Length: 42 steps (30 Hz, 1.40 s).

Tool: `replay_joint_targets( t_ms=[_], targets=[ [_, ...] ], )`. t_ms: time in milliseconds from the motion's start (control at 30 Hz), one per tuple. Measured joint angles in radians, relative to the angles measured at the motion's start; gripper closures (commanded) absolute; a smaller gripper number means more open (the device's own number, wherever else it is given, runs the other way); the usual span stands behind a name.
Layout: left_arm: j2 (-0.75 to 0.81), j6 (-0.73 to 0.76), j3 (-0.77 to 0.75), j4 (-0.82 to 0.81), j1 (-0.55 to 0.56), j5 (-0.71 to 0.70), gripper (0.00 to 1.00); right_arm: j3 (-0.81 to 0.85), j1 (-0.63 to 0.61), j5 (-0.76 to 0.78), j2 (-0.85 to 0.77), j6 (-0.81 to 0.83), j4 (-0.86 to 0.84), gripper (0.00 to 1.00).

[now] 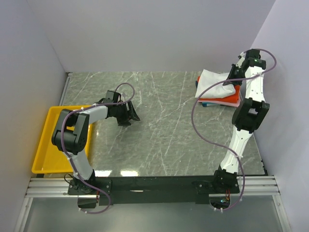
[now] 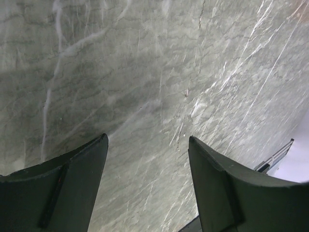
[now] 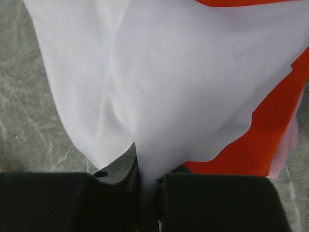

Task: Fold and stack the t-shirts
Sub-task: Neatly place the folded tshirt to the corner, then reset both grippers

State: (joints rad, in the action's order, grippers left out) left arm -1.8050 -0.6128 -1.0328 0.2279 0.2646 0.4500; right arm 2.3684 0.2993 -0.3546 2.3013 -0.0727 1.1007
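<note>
A white t-shirt (image 1: 216, 83) lies folded on top of a stack at the back right, over an orange-red shirt (image 1: 232, 101) with pink and blue edges showing below. My right gripper (image 1: 233, 80) is shut on the white shirt's right edge; in the right wrist view the white cloth (image 3: 164, 92) is pinched between the pads (image 3: 147, 186), with the orange-red shirt (image 3: 263, 135) beneath it. My left gripper (image 1: 129, 116) is open and empty, just above the bare table left of centre; the left wrist view shows its fingers (image 2: 227, 188) spread over marble.
A yellow plastic tray (image 1: 42, 145) sits at the table's left edge beside the left arm. The grey marble tabletop (image 1: 169, 125) stretches between the arms. White walls stand close on the left, back and right.
</note>
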Motion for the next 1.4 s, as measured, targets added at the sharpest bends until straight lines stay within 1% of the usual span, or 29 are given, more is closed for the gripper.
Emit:
replay_joint_targets(
  t_ms=[100, 133, 200, 267, 333, 367, 400, 433, 467, 700, 800, 900, 1133, 1267, 1400],
  targets=[
    [0.007, 0.000, 0.000, 0.018, 0.001, -0.007, 0.25, 0.000, 0.000, 0.042, 0.003, -0.005, -0.011, 1.00],
    [0.010, 0.000, 0.000, 0.028, 0.002, -0.011, 0.25, 0.000, 0.000, 0.057, 0.003, -0.008, -0.018, 0.97],
    [0.015, 0.000, 0.000, 0.045, 0.002, -0.020, 0.25, 0.000, 0.000, 0.089, 0.003, -0.015, -0.032, 0.77],
    [0.022, 0.001, -0.001, 0.065, 0.003, -0.031, 0.24, 0.000, 0.000, 0.119, 0.004, -0.025, -0.041, 0.61],
    [0.027, 0.002, -0.002, 0.084, 0.003, -0.040, 0.24, 0.000, 0.000, 0.158, 0.004, -0.032, -0.050, 0.56],
    [0.029, 0.003, -0.003, 0.093, 0.004, -0.046, 0.24, 0.000, 0.000, 0.182, 0.004, -0.039, -0.055, 0.49],
    [0.032, 0.003, -0.004, 0.100, 0.005, -0.052, 0.24, -0.003, 0.000, 0.199, 0.004, -0.044, -0.060, 0.30],
    [0.035, 0.004, -0.004, 0.108, 0.006, -0.059, 0.24, -0.012, 0.000, 0.222, 0.003, -0.055, -0.069, 0.21],
    [0.041, 0.004, -0.004, 0.117, 0.007, -0.069, 0.24, -0.025, 0.000, 0.247, 0.000, -0.059, -0.076, 0.18],
    [0.087, 0.010, -0.004, 0.159, 0.010, -0.118, 0.23, -0.204, 0.000, 0.382, -0.056, -0.123, -0.117, 0.15],
    [0.119, 0.008, -0.004, 0.159, 0.010, -0.136, 0.23, -0.326, 0.000, 0.425, -0.157, -0.167, -0.149, 0.14],
    [0.167, 0.000, -0.004, 0.159, 0.010, -0.154, 0.22, -0.395, 0.000, 0.448, -0.275, -0.208, -0.171, 0.13],
    [0.273, -0.019, -0.013, 0.151, 0.010, -0.192, 0.22, -0.523, -0.022, 0.428, -0.567, -0.267, -0.290, 0.12],
    [0.327, -0.031, -0.013, 0.143, 0.010, -0.219, 0.22, -0.667, -0.101, 0.405, -0.703, -0.270, -0.364, 0.12],
    [0.408, -0.043, 0.010, 0.104, 0.010, -0.255, 0.22, -0.875, -0.245, 0.382, -0.816, -0.272, -0.450, 0.12]
  ],
)
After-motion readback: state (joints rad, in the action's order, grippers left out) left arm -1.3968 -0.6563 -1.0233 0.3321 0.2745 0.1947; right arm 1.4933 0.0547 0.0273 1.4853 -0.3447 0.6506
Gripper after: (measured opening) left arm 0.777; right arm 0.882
